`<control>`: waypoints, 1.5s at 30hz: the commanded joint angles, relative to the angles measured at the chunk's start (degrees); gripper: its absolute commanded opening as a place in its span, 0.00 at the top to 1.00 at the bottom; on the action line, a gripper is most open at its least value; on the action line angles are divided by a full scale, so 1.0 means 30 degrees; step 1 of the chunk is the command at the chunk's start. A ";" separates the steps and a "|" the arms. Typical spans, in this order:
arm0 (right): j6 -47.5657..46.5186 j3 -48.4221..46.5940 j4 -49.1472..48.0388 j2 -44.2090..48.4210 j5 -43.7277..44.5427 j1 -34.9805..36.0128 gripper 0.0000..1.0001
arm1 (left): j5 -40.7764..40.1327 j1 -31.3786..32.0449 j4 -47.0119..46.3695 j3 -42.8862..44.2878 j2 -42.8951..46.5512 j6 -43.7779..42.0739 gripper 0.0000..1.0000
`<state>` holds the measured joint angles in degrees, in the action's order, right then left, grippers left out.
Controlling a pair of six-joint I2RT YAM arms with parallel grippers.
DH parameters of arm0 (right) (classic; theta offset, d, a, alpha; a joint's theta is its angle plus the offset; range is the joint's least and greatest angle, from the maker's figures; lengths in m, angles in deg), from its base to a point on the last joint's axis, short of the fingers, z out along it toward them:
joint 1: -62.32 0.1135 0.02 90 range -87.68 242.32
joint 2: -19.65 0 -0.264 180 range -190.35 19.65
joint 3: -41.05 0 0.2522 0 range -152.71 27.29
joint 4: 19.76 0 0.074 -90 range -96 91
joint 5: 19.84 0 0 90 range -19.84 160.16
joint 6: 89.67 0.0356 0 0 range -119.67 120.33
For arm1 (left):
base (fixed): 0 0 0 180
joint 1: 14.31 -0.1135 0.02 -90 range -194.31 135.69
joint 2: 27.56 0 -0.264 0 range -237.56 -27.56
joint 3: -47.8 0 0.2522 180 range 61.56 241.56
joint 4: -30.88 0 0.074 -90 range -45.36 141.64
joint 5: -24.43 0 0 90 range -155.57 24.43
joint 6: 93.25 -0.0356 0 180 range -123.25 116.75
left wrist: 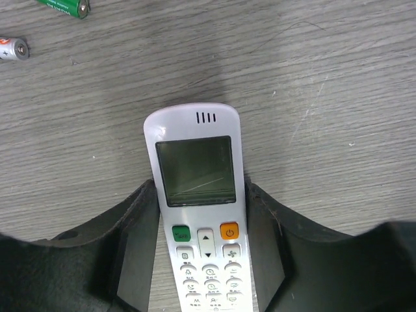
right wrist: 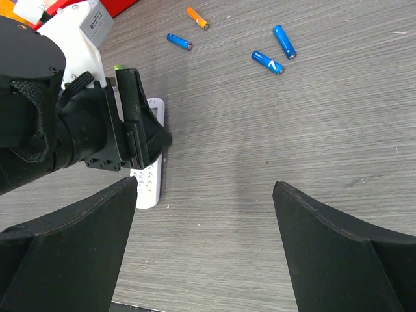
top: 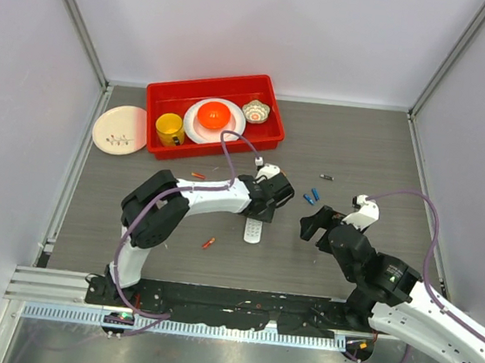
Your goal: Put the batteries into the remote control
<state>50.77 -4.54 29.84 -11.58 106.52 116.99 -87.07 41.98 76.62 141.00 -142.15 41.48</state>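
On the grey table (top: 360, 151) my left gripper (left wrist: 201, 188) pinches the face-up remote control (left wrist: 195, 169) by its sides, my right gripper (right wrist: 205, 184) gapes empty, and the batteries (right wrist: 267, 62) lie loose beyond it, so loading seems unstarted.

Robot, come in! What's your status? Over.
Left gripper shut on slim white plastic remote control, buttons up. Right gripper open, empty. Small cylindrical batteries loose on grey table. Nothing blocking.

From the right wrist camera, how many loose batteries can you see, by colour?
Blue batteries: 3
Orange battery: 1
Green battery: 1, only its tip showing
Total: 5
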 commanded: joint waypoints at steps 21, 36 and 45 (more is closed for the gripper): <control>-0.3716 -0.1400 -0.6990 -0.1746 -0.7538 0.0027 0.00 | 0.9737 -0.3526 -1.7831 -1.4726 1.7213 0.2459 1.00; -0.2046 0.0825 -1.7948 -0.3918 -1.5253 -0.0149 0.00 | 1.6186 -0.7543 -3.4007 -1.9009 1.7400 0.9492 1.00; -0.1637 0.1032 -2.0527 -0.4941 -1.6515 -0.0295 0.00 | 1.7185 -0.7543 -3.7586 -1.8599 1.5754 1.1194 1.00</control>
<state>44.43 -1.57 -23.28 -25.13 59.79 116.47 -38.33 19.51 -24.66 83.61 -94.46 71.84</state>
